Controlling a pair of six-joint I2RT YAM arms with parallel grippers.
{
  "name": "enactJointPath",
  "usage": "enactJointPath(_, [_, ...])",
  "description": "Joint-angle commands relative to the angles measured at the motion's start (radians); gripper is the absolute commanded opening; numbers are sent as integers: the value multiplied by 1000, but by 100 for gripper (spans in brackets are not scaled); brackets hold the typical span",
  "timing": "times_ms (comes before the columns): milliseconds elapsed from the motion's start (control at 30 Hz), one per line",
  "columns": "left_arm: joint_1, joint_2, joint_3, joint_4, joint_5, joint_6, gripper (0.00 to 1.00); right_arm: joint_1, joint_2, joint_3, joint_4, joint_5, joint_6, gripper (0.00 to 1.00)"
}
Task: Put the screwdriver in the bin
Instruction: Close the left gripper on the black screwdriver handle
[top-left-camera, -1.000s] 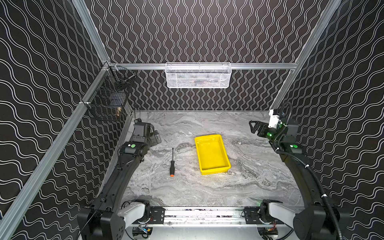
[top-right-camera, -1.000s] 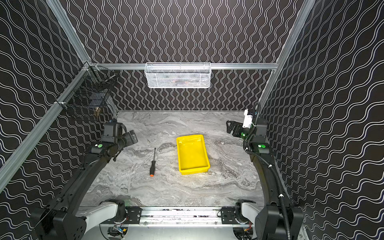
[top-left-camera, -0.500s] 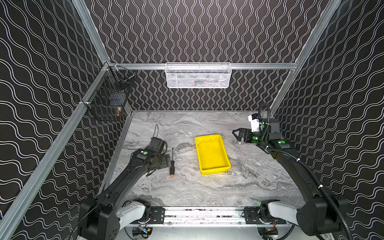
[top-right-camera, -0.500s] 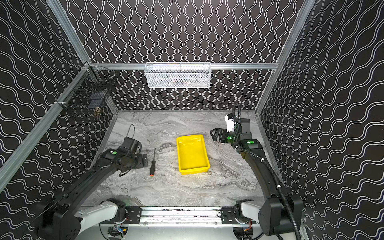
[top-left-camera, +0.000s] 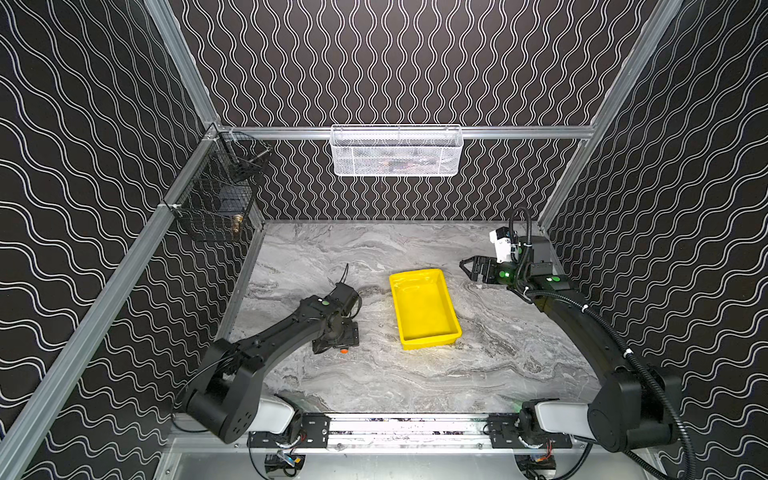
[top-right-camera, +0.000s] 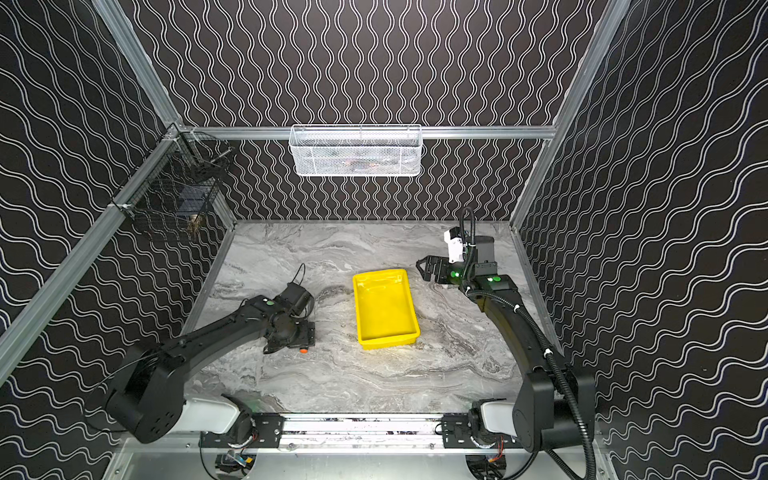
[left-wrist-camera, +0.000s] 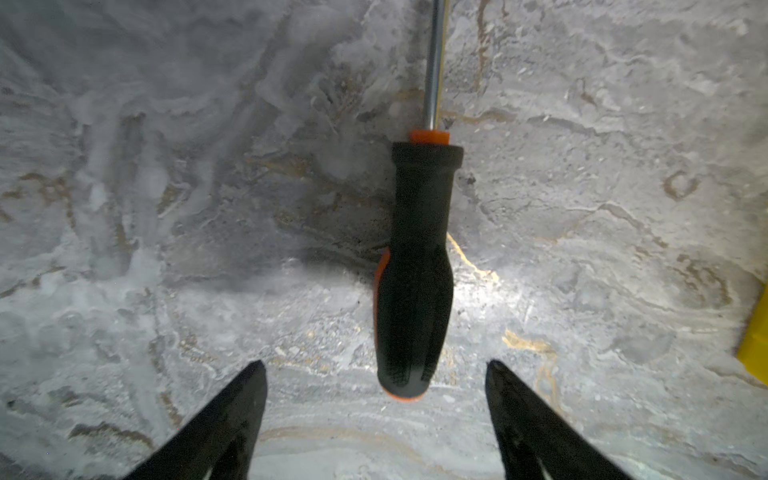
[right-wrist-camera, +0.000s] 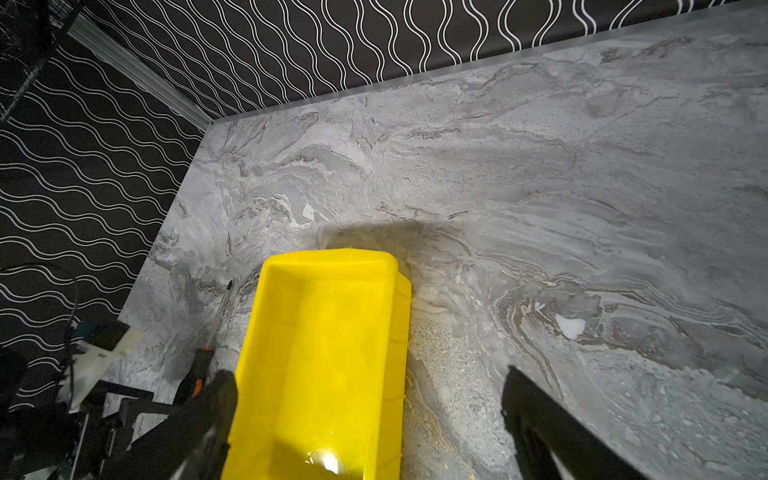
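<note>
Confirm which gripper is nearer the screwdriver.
Left. The left gripper is right above the screwdriver, open fingers straddling its handle end without touching. The right gripper hangs beside the yellow bin, by its far right corner.

In both top views the left arm (top-left-camera: 291, 328) hides the screwdriver (top-left-camera: 343, 351) except its orange cap. The left wrist view cuts off the shaft's tip and all but a corner of the bin (left-wrist-camera: 756, 349). Contents of the white basket (top-left-camera: 397, 151) are too blurred to tell.
</note>
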Motion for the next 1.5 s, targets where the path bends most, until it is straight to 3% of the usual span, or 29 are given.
enactJointPath(0, [0, 28, -10, 61, -10, -16, 82, 2, -15, -8, 24, -10, -7, 99])
enactJointPath(567, [-1, 136, 15, 125, -14, 19, 66, 2, -143, -136, -16, 39, -16, 99])
enactJointPath(1000, [-3, 124, 5, 116, -11, 31, 39, 2, -195, -160, -69, 89, -32, 99])
enactJointPath(1133, [-8, 110, 0, 121, -7, 26, 38, 2, -199, -163, -68, 93, -33, 99])
enactJointPath(1467, [-14, 79, -7, 110, -8, 17, 22, 2, -188, -154, -73, 83, -35, 99])
